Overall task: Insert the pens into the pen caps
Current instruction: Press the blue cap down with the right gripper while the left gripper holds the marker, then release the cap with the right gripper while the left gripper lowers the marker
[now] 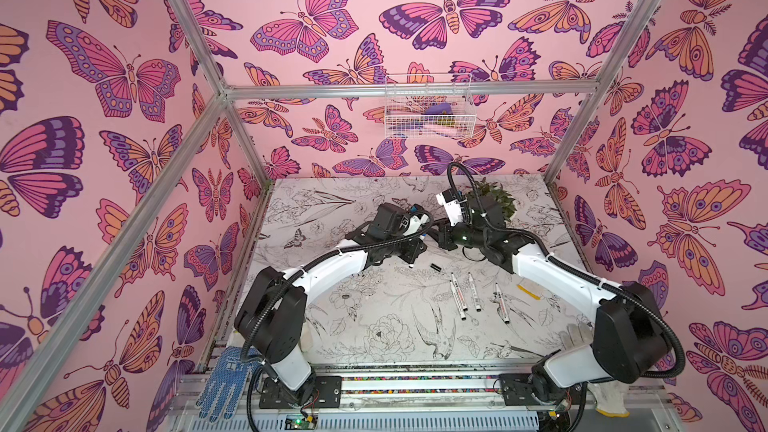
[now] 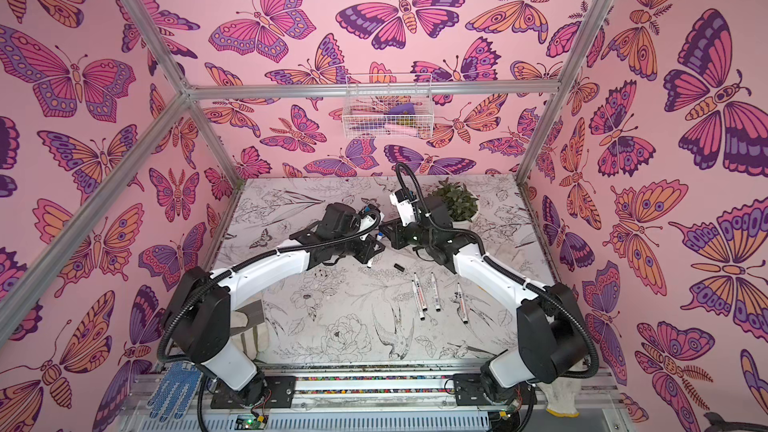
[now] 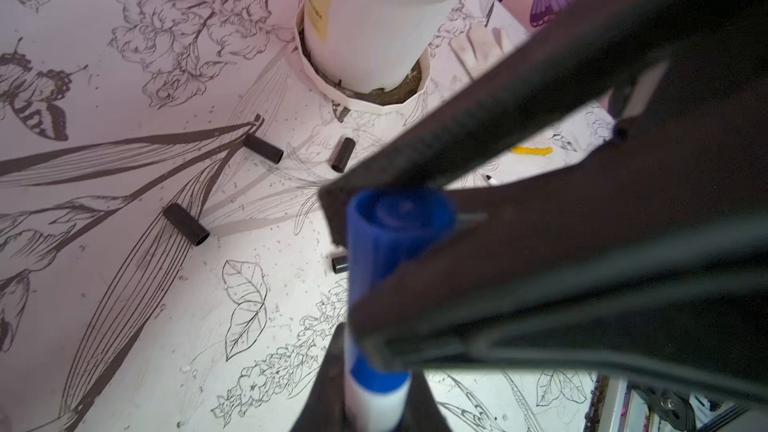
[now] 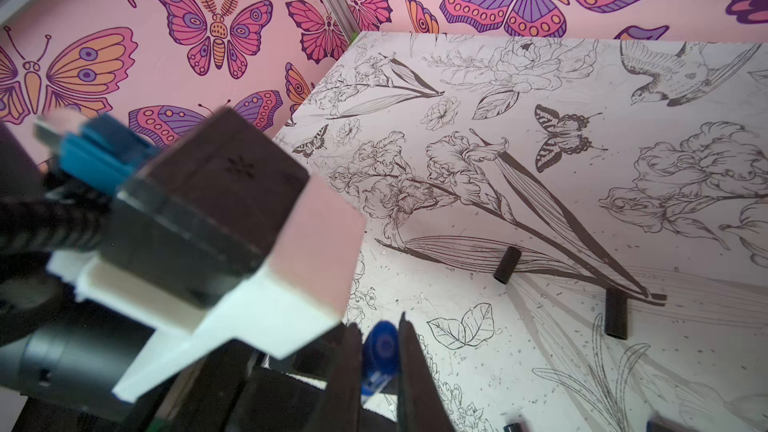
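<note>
Two matte black grippers meet above the middle of the flower-printed white tabletop [image 1: 365, 297]. The left gripper [image 3: 374, 394] is clamped on the smooth barrel of a slim white plastic marker pen [image 3: 376, 403], and the right gripper [image 4: 382, 353] is closed tight round the short blue cylindrical cap [image 3: 395, 234] at that pen's end. Four stubby black tubular caps [image 3: 185, 224] lie loose on the tabletop below, and four more label-printed white pens [image 1: 458, 299] lie nearly parallel toward its right edge.
</note>
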Action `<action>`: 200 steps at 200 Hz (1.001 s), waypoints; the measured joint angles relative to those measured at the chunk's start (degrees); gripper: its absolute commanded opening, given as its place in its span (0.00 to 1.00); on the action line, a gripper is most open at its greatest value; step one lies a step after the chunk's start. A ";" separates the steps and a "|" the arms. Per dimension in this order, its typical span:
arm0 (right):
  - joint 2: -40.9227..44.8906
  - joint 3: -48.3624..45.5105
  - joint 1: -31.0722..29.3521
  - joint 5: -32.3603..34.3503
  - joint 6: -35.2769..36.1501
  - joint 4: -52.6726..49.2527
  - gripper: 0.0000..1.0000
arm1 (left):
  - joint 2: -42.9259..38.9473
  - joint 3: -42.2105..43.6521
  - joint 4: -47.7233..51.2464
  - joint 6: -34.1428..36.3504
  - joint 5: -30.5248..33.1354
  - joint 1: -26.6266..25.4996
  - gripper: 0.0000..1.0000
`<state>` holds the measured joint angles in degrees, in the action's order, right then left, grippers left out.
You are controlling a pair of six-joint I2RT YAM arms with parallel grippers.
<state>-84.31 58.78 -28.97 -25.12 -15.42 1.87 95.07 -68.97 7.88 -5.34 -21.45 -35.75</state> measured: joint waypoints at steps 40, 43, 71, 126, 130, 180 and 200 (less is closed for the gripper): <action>5.18 0.07 5.95 -5.77 -2.16 0.04 0.06 | -0.13 4.50 -21.00 -2.05 -5.70 -0.50 0.00; 5.42 0.02 6.16 -6.27 -2.25 -0.15 0.07 | -0.33 5.38 -22.73 -2.10 -5.75 -0.74 0.00; 6.10 -1.90 6.78 -11.43 -2.82 -3.82 0.09 | -2.40 13.25 -29.29 -2.56 -4.00 -2.93 0.00; 6.36 -4.98 6.75 -16.20 -3.41 -19.34 0.53 | -6.54 20.33 -38.82 -6.64 3.34 -4.90 0.00; 6.21 -5.33 6.75 -16.17 -3.80 -21.27 0.56 | -7.34 20.33 -40.33 -7.21 3.89 -4.52 0.00; 5.81 -3.63 11.63 -16.15 -7.39 -28.24 0.68 | -10.69 22.03 -51.56 -11.30 6.78 -3.63 0.00; 6.91 -3.04 15.10 -16.06 -8.87 -27.63 0.67 | -9.35 24.74 -52.43 -13.68 7.48 -3.06 0.00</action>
<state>-77.41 55.75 -13.87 -41.19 -24.29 -25.76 85.71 -44.23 -44.56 -19.03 -13.98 -38.81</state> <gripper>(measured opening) 0.679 0.152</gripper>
